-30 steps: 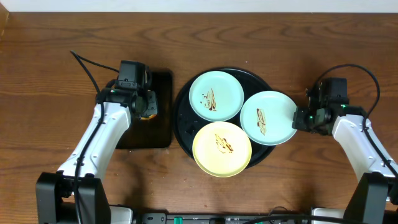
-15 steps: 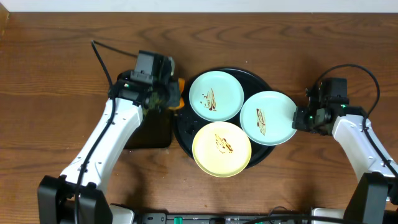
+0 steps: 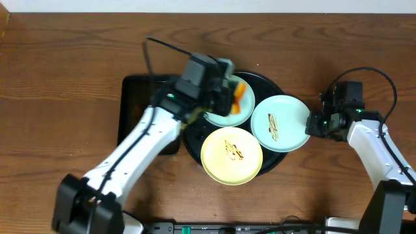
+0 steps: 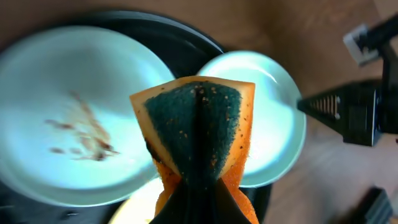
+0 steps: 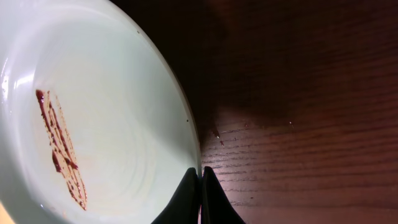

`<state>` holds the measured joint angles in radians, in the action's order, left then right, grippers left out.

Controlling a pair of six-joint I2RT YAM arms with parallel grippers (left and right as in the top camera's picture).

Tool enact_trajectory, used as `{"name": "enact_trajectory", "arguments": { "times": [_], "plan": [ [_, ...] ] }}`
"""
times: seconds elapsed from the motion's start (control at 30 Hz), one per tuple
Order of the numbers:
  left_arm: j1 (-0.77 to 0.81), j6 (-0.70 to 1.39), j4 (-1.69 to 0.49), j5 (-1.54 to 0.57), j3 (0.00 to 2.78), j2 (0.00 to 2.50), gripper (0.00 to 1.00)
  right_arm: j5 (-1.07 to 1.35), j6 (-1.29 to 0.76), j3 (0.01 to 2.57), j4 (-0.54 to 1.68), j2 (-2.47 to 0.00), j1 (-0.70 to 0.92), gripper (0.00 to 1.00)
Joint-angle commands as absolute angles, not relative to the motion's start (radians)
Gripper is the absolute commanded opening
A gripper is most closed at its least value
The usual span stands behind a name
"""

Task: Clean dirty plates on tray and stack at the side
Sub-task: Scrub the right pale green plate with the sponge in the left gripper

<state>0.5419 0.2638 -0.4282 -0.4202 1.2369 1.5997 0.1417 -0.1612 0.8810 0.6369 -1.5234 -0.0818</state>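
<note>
Three smeared plates lie on the round black tray [image 3: 268, 80]: a mint plate [image 3: 218, 116] at the back, a mint plate [image 3: 281, 123] on the right, a yellow plate [image 3: 232, 156] in front. My left gripper [image 3: 231, 95] is shut on an orange sponge [image 4: 199, 118] with a dark green face, held over the back mint plate [image 4: 74, 137] near its right edge. My right gripper [image 5: 200, 172] is shut on the rim of the right mint plate [image 5: 93, 112], whose brown smear [image 5: 59, 143] shows.
A rectangular black tray [image 3: 138, 104] lies left of the round tray, partly under my left arm. The right plate overhangs the round tray's rim onto the wooden table [image 3: 338, 58]. A black cable [image 3: 166, 47] trails behind the left wrist.
My left arm has swung right from the rectangular tray, carrying the sponge over the back mint plate. The right arm and its plate have not moved.
</note>
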Motion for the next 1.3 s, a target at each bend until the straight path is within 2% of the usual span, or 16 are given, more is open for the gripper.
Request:
{"name": "enact_trajectory", "arguments": {
  "times": [0.0,0.13,0.27,0.43,0.97,1.1,1.27],
  "plan": [
    [0.585,0.336,-0.393,-0.446,1.254,1.665,0.07,0.151,-0.171,0.873,0.640,-1.530,-0.086,0.01],
    [0.605,0.364,-0.329,-0.513,1.274,1.713,0.07,0.151,-0.171,0.873,0.640,-1.530,-0.086,0.01],
    [0.611,0.398,-0.363,-0.570,1.391,1.802,0.07,0.151,-0.171,0.873,0.639,-1.530,-0.084,0.01],
    [0.642,0.398,-0.381,-0.569,1.464,1.886,0.07,0.151,-0.171,0.873,0.640,-1.530,-0.084,0.01],
    [0.787,0.379,-0.305,-0.563,1.463,2.071,0.08,0.151,-0.171,0.873,0.643,-1.530,-0.084,0.01],
    [0.818,0.379,-0.305,-0.521,1.463,2.107,0.07,0.151,-0.171,0.873,0.643,-1.530,-0.084,0.01],
    [0.826,0.380,-0.304,-0.319,1.463,2.131,0.07,0.151,-0.171,0.873,0.643,-1.530,-0.084,0.01]
  ]
}}
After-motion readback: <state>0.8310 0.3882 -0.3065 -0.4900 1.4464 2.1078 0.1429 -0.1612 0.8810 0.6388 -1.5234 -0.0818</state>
